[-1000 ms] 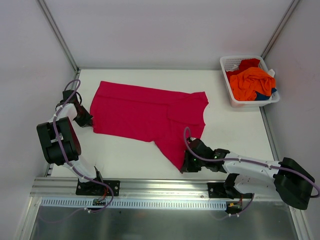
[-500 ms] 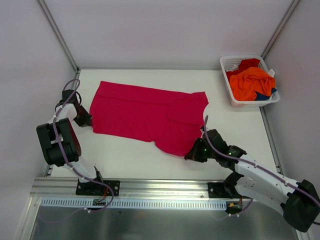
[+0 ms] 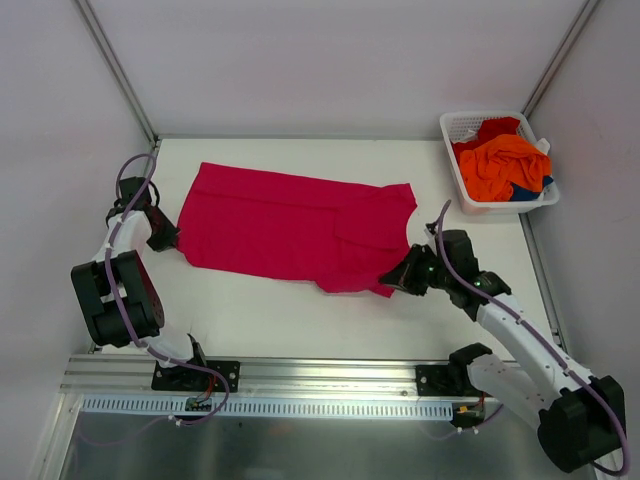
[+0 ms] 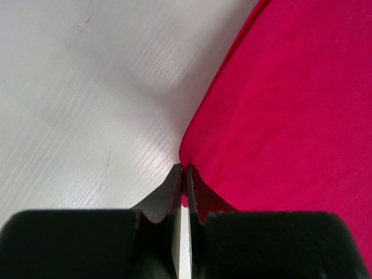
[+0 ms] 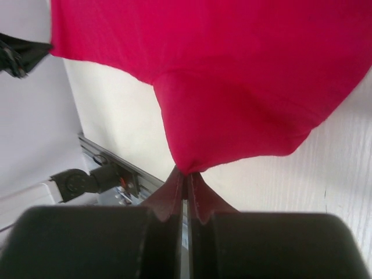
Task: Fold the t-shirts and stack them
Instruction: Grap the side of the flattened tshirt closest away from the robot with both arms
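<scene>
A magenta-pink t-shirt (image 3: pixel 290 225) lies spread on the white table. My left gripper (image 3: pixel 168 240) is shut on its left corner; in the left wrist view the cloth (image 4: pixel 290 104) sits pinched at the gripper (image 4: pixel 185 170). My right gripper (image 3: pixel 392 279) is shut on the shirt's near right corner, lifted a little off the table; in the right wrist view the cloth (image 5: pixel 232 87) hangs from the gripper (image 5: pixel 187 173). An orange t-shirt (image 3: pixel 505 165) lies in the basket over red (image 3: pixel 497 128) and blue (image 3: pixel 532 192) cloth.
The white slotted basket (image 3: pixel 459 182) stands at the table's far right corner. Grey walls with metal frame posts (image 3: pixel 115 70) close in the table. A metal rail (image 3: pixel 300 375) runs along the near edge by the arm bases.
My right gripper has carried the shirt's near corner right and away from the front edge, so the long point of cloth is drawn in. The left gripper has hardly moved.
</scene>
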{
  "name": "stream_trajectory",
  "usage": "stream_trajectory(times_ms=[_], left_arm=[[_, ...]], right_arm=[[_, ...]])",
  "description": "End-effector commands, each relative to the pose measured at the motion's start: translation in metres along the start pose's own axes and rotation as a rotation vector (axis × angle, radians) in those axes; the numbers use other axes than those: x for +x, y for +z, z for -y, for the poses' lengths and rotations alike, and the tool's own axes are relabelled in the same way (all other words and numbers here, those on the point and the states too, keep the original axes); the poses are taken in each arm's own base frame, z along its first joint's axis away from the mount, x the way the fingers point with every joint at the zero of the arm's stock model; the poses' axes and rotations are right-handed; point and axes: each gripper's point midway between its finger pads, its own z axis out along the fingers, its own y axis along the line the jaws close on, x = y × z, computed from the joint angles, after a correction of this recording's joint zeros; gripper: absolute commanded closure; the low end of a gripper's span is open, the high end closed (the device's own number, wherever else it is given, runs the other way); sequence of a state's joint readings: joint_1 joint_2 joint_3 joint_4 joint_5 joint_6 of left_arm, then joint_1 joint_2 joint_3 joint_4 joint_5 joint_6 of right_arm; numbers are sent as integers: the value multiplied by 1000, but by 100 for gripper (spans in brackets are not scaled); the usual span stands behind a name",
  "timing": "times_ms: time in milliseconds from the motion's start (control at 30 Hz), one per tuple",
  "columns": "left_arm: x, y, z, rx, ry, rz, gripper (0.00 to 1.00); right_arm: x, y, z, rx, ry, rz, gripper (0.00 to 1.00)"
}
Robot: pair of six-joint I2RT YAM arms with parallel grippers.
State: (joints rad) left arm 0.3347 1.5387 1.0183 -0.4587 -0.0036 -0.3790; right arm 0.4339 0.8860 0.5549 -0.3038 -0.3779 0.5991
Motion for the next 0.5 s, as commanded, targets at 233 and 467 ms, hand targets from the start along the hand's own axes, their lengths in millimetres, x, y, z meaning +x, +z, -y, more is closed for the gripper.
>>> stream_trajectory(times_ms=[233,467], left_arm=[[-15,-13,1,2,-5,48,100],[-34,-18,7,22,-28,81,100]], right_arm=[[-40,-7,-36,-102,-40,-33,100],[-64,-3,-29,-84,-37,-13,100]])
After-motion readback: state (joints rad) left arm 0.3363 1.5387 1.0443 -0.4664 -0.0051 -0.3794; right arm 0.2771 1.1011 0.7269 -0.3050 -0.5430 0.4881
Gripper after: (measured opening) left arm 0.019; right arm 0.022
